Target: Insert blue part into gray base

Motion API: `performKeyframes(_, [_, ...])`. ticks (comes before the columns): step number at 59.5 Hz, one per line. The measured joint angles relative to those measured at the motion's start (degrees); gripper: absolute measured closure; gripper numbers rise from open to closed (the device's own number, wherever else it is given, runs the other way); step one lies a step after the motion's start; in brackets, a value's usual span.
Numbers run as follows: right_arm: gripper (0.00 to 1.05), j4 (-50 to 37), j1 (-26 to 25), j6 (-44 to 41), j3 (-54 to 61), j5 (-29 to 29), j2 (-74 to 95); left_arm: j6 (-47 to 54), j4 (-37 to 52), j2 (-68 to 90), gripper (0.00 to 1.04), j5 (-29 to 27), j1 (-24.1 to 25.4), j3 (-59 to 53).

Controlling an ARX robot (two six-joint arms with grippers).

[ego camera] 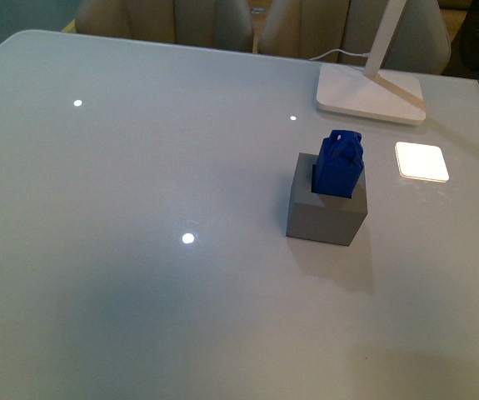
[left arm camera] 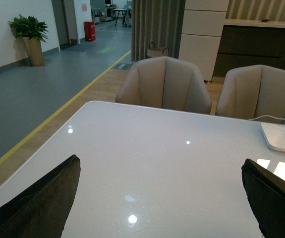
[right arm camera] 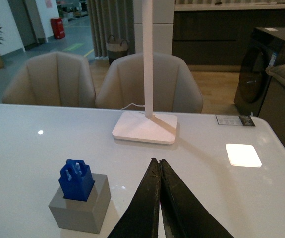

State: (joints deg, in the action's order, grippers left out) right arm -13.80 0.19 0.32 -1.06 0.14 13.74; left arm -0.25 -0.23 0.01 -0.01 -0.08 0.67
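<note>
The blue part point(ego camera: 340, 164) stands in the square hole of the gray base point(ego camera: 326, 215) on the white table, its knobbly handle sticking up above the top face. Both also show in the right wrist view: the blue part point(right arm camera: 76, 179) sits in the gray base point(right arm camera: 81, 206). My right gripper point(right arm camera: 158, 161) is shut and empty, held apart from the base and to its side. My left gripper point(left arm camera: 162, 166) is open and empty above bare table, with its dark fingers point(left arm camera: 43, 198) wide apart. Neither gripper shows in the front view.
A white lamp base point(ego camera: 371, 93) with its slanting arm stands behind the gray base. A bright square patch of light point(ego camera: 421, 161) lies on the table beside it. Beige chairs point(left arm camera: 164, 84) stand along the table's far edge.
</note>
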Motion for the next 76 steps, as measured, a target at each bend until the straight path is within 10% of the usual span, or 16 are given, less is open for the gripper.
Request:
performKeyframes(42, [1.03,13.73,0.00,0.00,0.00,-0.02,-13.38,0.00,0.00,0.00,0.07,0.00,0.00,0.00])
performKeyframes(76, [0.07,13.73,0.00,-0.04,0.00,-0.02,-13.40,0.00,0.00,0.00,0.07,0.00,0.00,0.00])
